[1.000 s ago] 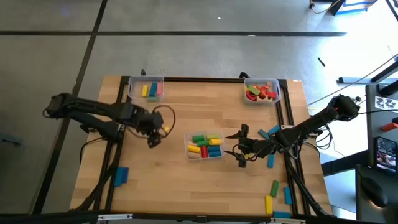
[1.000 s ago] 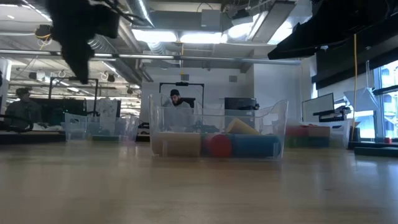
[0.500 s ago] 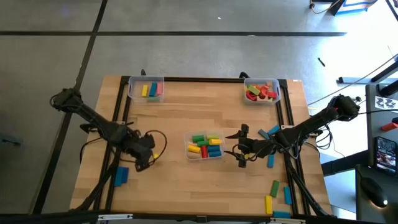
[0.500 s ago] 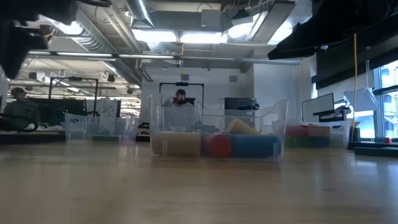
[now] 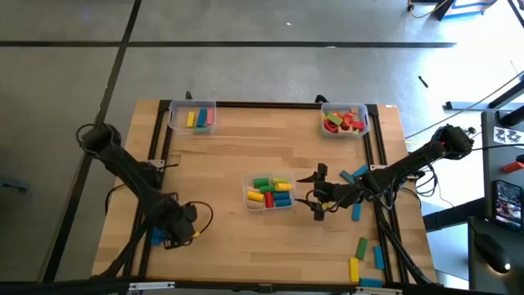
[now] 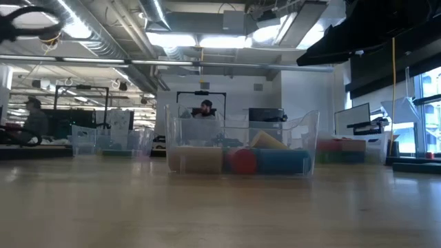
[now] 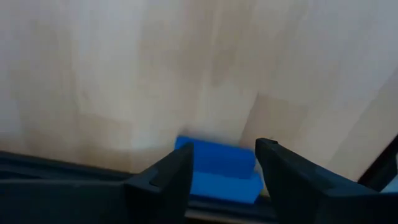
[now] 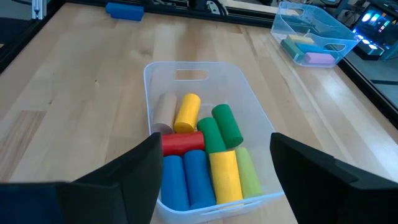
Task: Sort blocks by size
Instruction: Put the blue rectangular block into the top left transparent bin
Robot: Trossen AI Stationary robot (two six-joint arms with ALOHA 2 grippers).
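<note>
A laboratory or industrial workshop is indicated. In the low view, exposed ceiling ducts [image 6: 117,48] and strip lights [image 6: 200,40] are seen across the top, computer monitors [image 6: 358,118] at right, and seated persons [image 6: 33,120] at benches at left. A bare concrete floor [image 5: 246,65] is shown around the wooden table [image 5: 246,147] in the high view.

We see a pale wooden surface [image 5: 237,164] with a dark frame around it. Three clear bins sit directly on it: one [image 5: 269,192] in the middle, one [image 5: 193,116] at the far left corner, one [image 5: 345,120] at the far right corner. Loose blocks also lie on the wood: two blue ones [image 5: 157,233] near the left edge, and blue, green and yellow ones [image 5: 361,254] toward the near right corner.
</note>
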